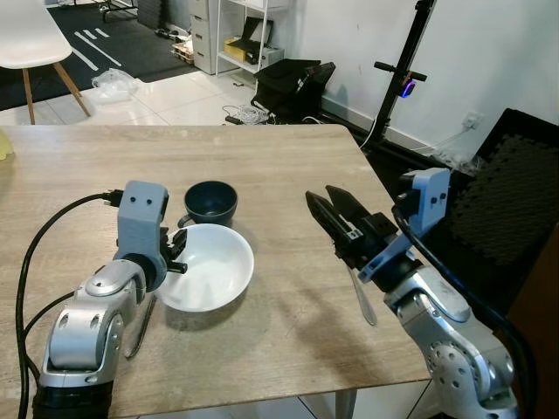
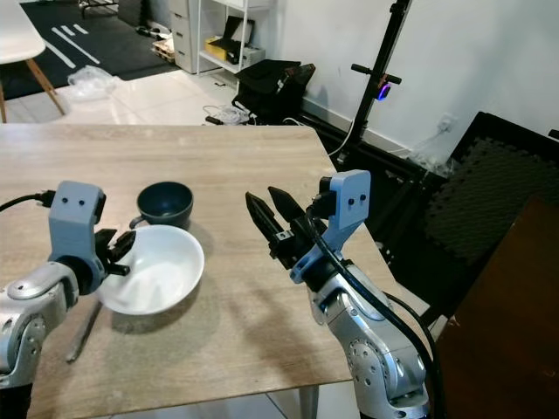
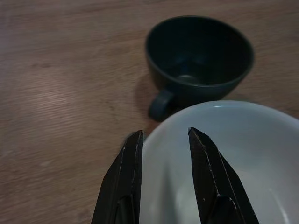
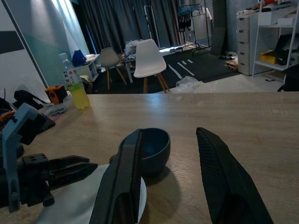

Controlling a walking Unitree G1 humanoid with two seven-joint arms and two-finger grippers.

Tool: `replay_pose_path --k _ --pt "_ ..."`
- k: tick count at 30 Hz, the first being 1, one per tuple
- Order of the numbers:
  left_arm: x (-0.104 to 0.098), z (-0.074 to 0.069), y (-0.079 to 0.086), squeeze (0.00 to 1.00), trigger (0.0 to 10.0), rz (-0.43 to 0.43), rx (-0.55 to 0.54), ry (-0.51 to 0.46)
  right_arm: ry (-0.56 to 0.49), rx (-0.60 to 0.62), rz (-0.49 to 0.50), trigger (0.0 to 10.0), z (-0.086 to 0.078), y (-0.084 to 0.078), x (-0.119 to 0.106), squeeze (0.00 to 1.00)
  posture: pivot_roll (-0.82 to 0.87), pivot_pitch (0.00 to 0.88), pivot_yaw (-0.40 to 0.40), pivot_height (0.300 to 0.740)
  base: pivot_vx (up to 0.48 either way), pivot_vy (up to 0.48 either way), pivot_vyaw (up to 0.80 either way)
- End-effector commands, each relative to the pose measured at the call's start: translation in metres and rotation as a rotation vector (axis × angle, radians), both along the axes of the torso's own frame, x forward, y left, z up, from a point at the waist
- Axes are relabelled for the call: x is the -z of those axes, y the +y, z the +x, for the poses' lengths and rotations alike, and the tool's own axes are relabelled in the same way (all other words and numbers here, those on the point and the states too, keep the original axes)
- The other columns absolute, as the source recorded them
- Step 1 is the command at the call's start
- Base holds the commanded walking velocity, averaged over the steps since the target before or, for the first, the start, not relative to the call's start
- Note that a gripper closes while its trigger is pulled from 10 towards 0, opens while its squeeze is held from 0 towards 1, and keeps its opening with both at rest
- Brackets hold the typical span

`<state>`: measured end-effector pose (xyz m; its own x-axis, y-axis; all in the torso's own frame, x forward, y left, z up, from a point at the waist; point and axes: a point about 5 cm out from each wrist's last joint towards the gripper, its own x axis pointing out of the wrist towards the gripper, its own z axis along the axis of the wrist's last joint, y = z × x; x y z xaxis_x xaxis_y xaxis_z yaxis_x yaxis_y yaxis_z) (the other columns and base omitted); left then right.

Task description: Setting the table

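Note:
A white bowl [image 1: 214,271] rests on the wooden table [image 1: 288,157], with a dark blue cup [image 1: 210,201] just behind it. My left gripper [image 1: 182,253] is at the bowl's left rim, open, one finger inside the rim and one outside, as the left wrist view shows [image 3: 163,135]. My right gripper [image 1: 320,194] hovers open over the table to the right of the bowl, pointing toward the cup [image 4: 152,149]. A silver spoon [image 1: 362,301] lies on the table under the right gripper. Another grey utensil [image 1: 140,327] lies under my left arm.
The table's right and near edges are close to my right arm. Beyond the table stand a white chair [image 1: 31,39], a black stand [image 1: 402,78], a black bag [image 1: 288,83] and dark foam mats [image 1: 511,188]. A bottle of yellow drink [image 4: 74,84] stands at the table's far side.

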<state>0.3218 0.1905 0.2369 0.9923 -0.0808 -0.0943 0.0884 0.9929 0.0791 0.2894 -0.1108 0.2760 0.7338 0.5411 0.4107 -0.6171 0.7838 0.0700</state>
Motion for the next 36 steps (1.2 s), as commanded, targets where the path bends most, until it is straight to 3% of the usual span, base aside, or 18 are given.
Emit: replay_pose_path --k 1,3,4,5,8,9,10,11,13,19,20,23,24,25,30,36 --pt "0.002 -0.004 0.006 0.18 10.0 0.033 -0.028 0.012 -0.001 -0.003 0.003 10.0 -0.001 -0.001 0.0 0.0 0.1 0.107 -0.005 0.74 0.0 0.0 0.0" --pt "0.001 -0.005 0.007 0.18 10.0 0.046 -0.031 0.012 -0.001 -0.003 0.003 10.0 -0.001 -0.001 0.0 0.0 0.1 0.107 -0.005 0.74 0.0 0.0 0.0" --pt "0.0 -0.007 0.009 0.51 10.0 0.044 -0.031 0.016 -0.001 -0.003 0.002 10.0 -0.001 -0.001 0.001 0.0 0.11 0.107 -0.007 0.74 0.0 0.0 0.0" --pt "-0.002 -0.008 0.013 1.0 10.0 0.035 -0.036 0.023 0.0 -0.008 0.003 10.0 -0.001 -0.001 0.001 0.0 0.11 0.103 -0.011 0.74 0.0 0.0 0.0" --pt "0.0 -0.008 0.014 1.0 10.0 0.017 -0.024 0.042 0.0 -0.014 0.003 10.0 0.0 0.0 0.001 0.0 0.12 0.102 -0.013 0.74 0.0 0.0 0.0" --pt "0.004 -0.008 0.015 0.9 10.0 -0.009 -0.005 0.068 0.0 -0.018 0.003 10.0 0.0 0.001 0.001 0.0 0.12 0.1 -0.014 0.74 0.0 0.0 0.0" --pt "0.007 -0.008 0.013 0.0 10.0 -0.048 0.03 0.097 -0.001 -0.022 0.002 10.0 0.0 0.002 0.001 0.0 0.12 0.1 -0.014 0.74 0.0 0.0 0.0" --pt "0.013 -0.009 0.009 0.0 10.0 -0.101 0.11 0.13 -0.002 -0.03 0.002 10.0 0.0 0.004 0.001 0.0 0.12 0.096 -0.019 0.74 0.0 0.0 0.0" --pt "0.015 -0.009 0.008 0.0 10.0 -0.121 0.131 0.142 -0.002 -0.032 0.002 10.0 0.0 0.004 0.001 0.0 0.12 0.095 -0.018 0.74 0.0 0.0 0.0" --pt "0.027 -0.012 0.012 0.0 10.0 -0.095 0.116 0.177 -0.005 -0.031 0.0 10.0 0.0 0.004 0.0 0.0 0.11 0.088 -0.01 0.74 0.0 0.0 0.0" --pt "0.031 -0.012 0.013 0.0 3.9 -0.102 0.111 0.195 -0.006 -0.028 0.001 10.0 -0.001 0.004 0.0 0.0 0.1 0.088 -0.005 0.74 0.0 0.0 0.0" --pt "0.036 -0.012 0.013 0.0 4.4 -0.112 0.112 0.217 -0.006 -0.024 0.001 10.0 -0.001 0.003 0.0 0.0 0.1 0.088 -0.005 0.74 0.0 0.0 0.0" --pt "0.038 -0.012 0.012 0.0 3.7 -0.115 0.117 0.224 -0.006 -0.023 0.001 10.0 -0.001 0.003 0.0 0.0 0.1 0.088 -0.005 0.74 0.0 0.0 0.0" --pt "0.039 -0.012 0.012 0.0 0.0 -0.117 0.118 0.228 -0.006 -0.021 0.001 10.0 -0.001 0.002 0.0 0.0 0.1 0.088 -0.005 0.74 0.0 0.0 0.0" --pt "0.038 -0.009 0.007 0.0 0.0 -0.14 0.144 0.223 -0.007 -0.018 0.001 10.0 -0.002 0.002 0.0 0.0 0.1 0.091 -0.004 0.74 0.0 0.0 0.0" --pt "0.039 0.007 -0.004 0.0 0.0 -0.162 0.183 0.229 -0.011 -0.019 0.001 10.0 -0.001 0.002 -0.002 0.0 0.08 0.095 -0.006 0.74 0.0 0.0 0.0"
